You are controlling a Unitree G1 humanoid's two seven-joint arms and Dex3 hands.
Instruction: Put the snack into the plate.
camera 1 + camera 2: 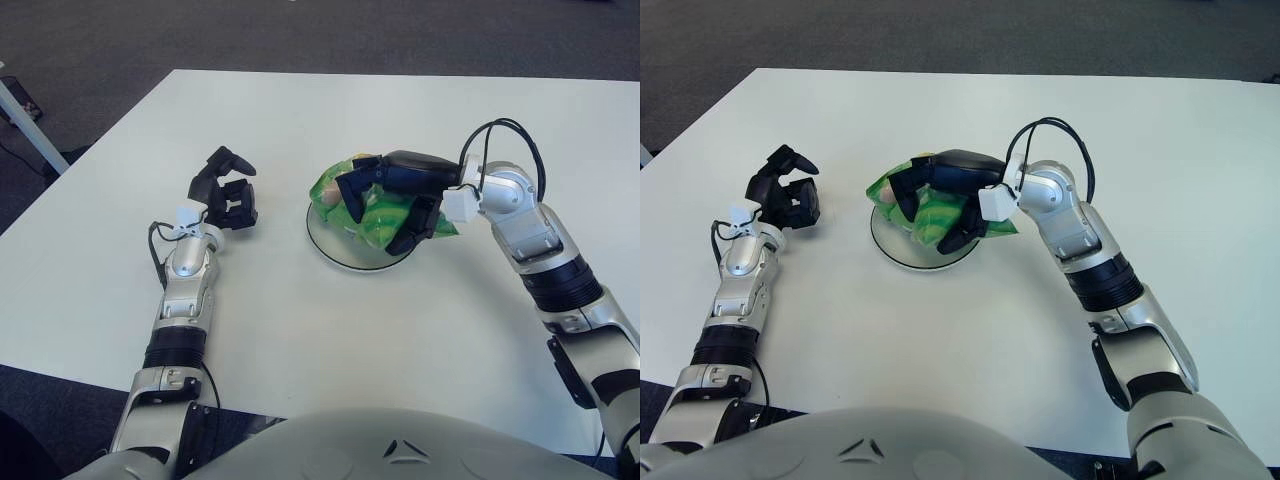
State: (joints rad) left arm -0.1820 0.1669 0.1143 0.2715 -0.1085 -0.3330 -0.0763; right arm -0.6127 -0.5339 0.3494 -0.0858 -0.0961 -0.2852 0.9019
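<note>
A green snack bag [372,208] lies on the clear round plate [335,250] near the middle of the white table. My right hand [385,192] reaches in from the right and its black fingers [352,197] are still curled around the bag, pressing it down onto the plate. The hand hides much of the bag's top. My left hand [226,193] hovers over the table to the left of the plate, fingers curled and holding nothing.
The white table [300,330] stretches around the plate. Its far edge meets dark carpet [90,40]. A white table leg [25,125] stands at the far left.
</note>
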